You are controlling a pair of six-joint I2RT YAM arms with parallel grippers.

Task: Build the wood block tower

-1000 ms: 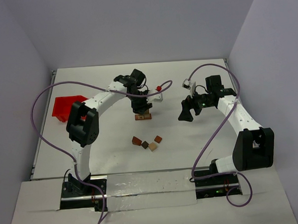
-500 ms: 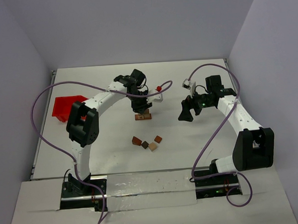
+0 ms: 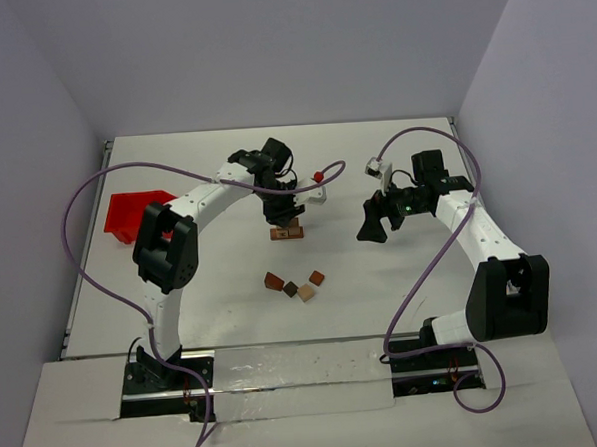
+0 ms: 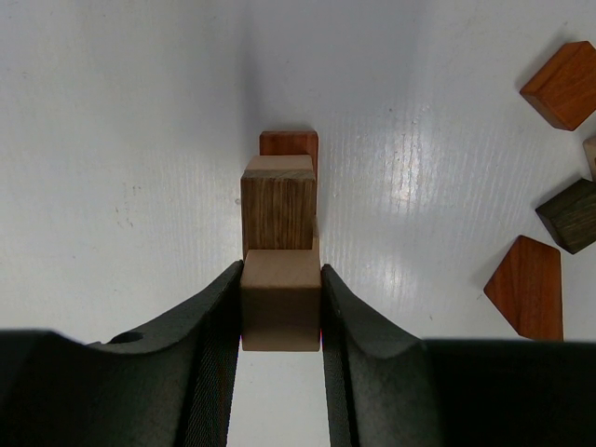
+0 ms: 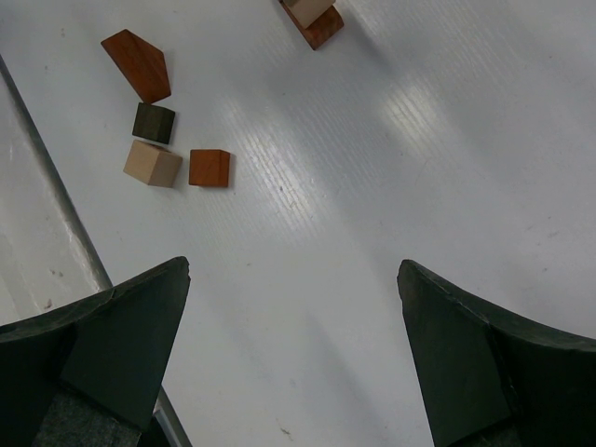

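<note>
My left gripper (image 4: 281,275) is closed on a tan block (image 4: 279,317), its two dark fingers (image 4: 219,317) pressed against the block's opposite sides. It hangs over the wood block tower (image 3: 287,231), which stands near the middle of the white table (image 3: 213,318). From the left wrist, the held block sits flush against a brown block (image 4: 277,212). The end of a reddish base bar (image 4: 289,142) shows just beyond them. I cannot tell whether the tan block rests on the bar or is held just above it. My right gripper (image 3: 375,219) hangs well to the right of the tower with its jaws spread wide and nothing between them. Its camera looks down on bare table between the two fingers (image 5: 121,345). Four loose wood blocks (image 3: 296,285) lie in a tight cluster on the near side of the tower, apart from it. They are a reddish wedge (image 5: 138,63), a dark cube (image 5: 154,122), a pale tan cube (image 5: 153,164) and a reddish cube (image 5: 209,168). The tan and dark cubes are just beside each other, and the others are close by. A red bin (image 3: 128,214) sits at the table's left edge, well away from the blocks and both grippers.
</note>
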